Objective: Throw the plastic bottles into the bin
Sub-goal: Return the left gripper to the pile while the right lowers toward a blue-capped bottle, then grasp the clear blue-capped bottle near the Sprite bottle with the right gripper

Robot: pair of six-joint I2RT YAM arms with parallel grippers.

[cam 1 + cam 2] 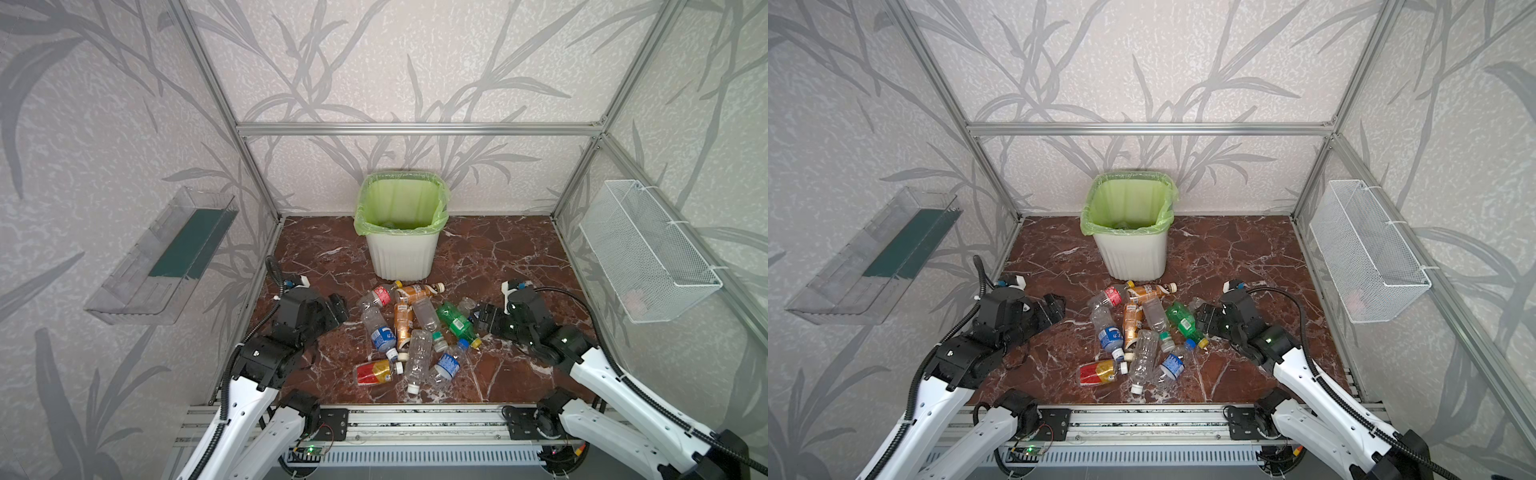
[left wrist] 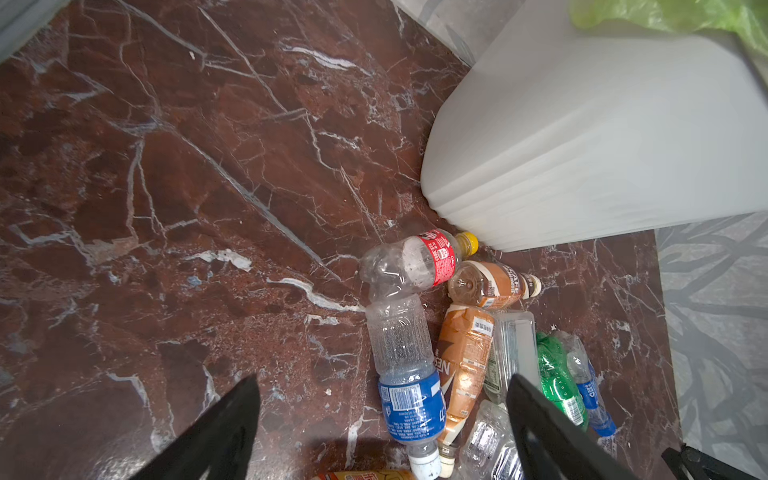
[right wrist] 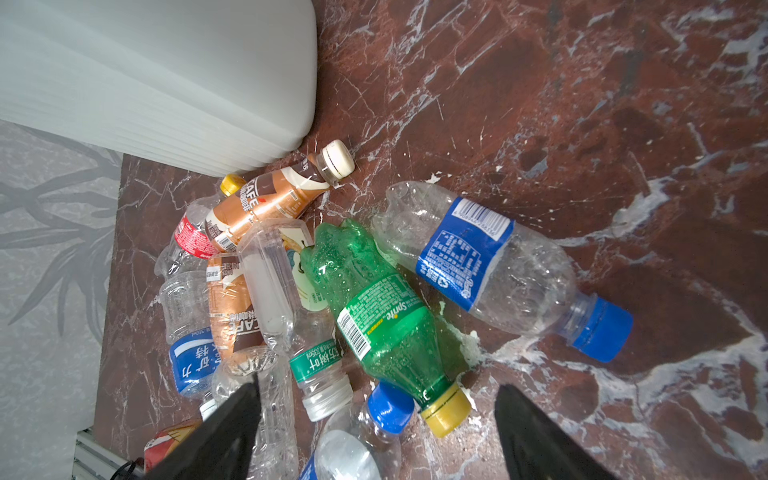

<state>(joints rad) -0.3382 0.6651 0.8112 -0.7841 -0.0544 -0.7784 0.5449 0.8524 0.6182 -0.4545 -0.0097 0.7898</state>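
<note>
- While both arms sit low over the glossy red-brown veined marble tabletop (image 1: 498,249), the crushed plastic bottles (image 1: 409,332) lie in a loose heap at 6 o'clock from the squarish white ribbed plastic bin (image 1: 401,253).
- A thin, crinkled, translucent light-green bag (image 1: 399,199) lines the bin and folds over its rim.
- The left gripper (image 1: 338,309), black with wedge-shaped fingers, stands at 9 o'clock of the heap, jaws spread wide and empty.
- The right gripper (image 1: 478,318) stands at 3 o'clock of the heap, jaws likewise wide and empty, near a dented green bottle with a yellow cap (image 3: 374,299) labelled "Sprite".
- An amber-brown sleeved bottle with a cream cap (image 3: 270,199) reads "CAFE" and lies just beside the bin's foot.
- A second brown-sleeved bottle (image 2: 463,361) shows the letters "NES".
- A creased clear bottle with a red label (image 2: 432,257) has its yellow cap just beside the bin's base.
- A dimpled clear bottle with a blue label and blue cap (image 3: 490,266) carries a barcode and lies against the green one.
- A clear bottle with a teal band (image 3: 316,361) reads "335ml".
- A flattened red-and-yellow labelled bottle (image 1: 374,371) lies at 7 o'clock of the heap.
</note>
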